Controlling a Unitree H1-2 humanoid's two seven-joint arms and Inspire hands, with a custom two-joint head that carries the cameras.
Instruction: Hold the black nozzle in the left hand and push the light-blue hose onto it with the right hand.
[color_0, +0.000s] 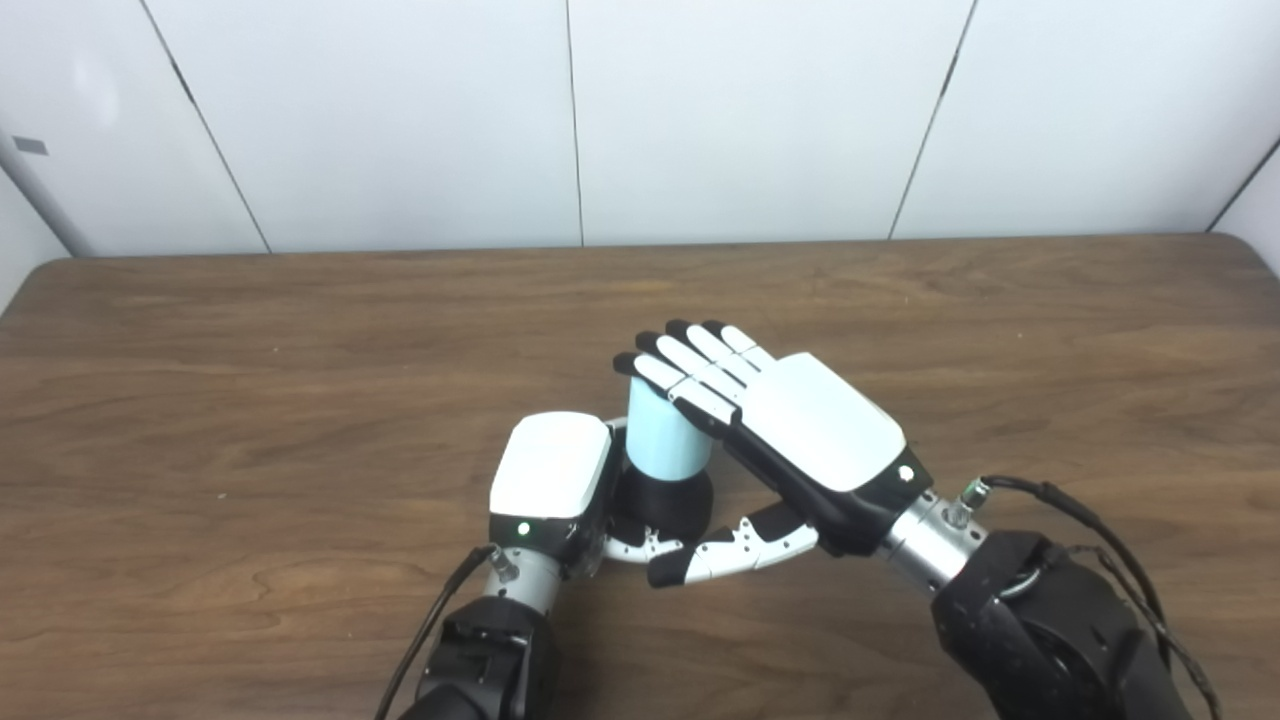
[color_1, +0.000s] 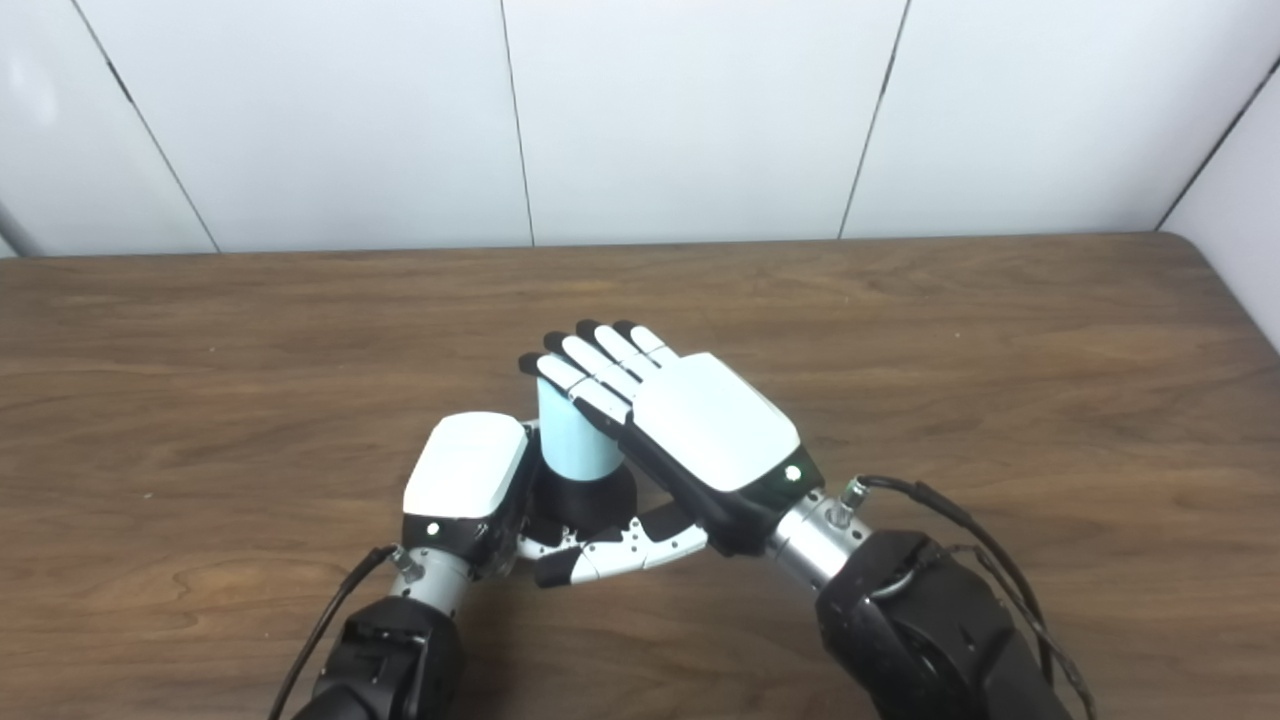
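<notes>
The black nozzle (color_0: 668, 502) stands upright near the table's front middle, and my left hand (color_0: 552, 472) is shut around it from the left. The light-blue hose (color_0: 660, 442), a short pale cylinder, sits upright on top of the nozzle. My right hand (color_0: 805, 422) lies flat, palm down, with its fingers (color_0: 690, 372) stretched over the hose's top end and touching it. Its thumb (color_0: 735, 548) reaches out below, in front of the nozzle's base. The joint between hose and nozzle is in plain view between the two hands.
The brown wooden table (color_0: 300, 340) runs to a white panelled wall (color_0: 600, 120) at the back. Black cables trail from both wrists near the front edge.
</notes>
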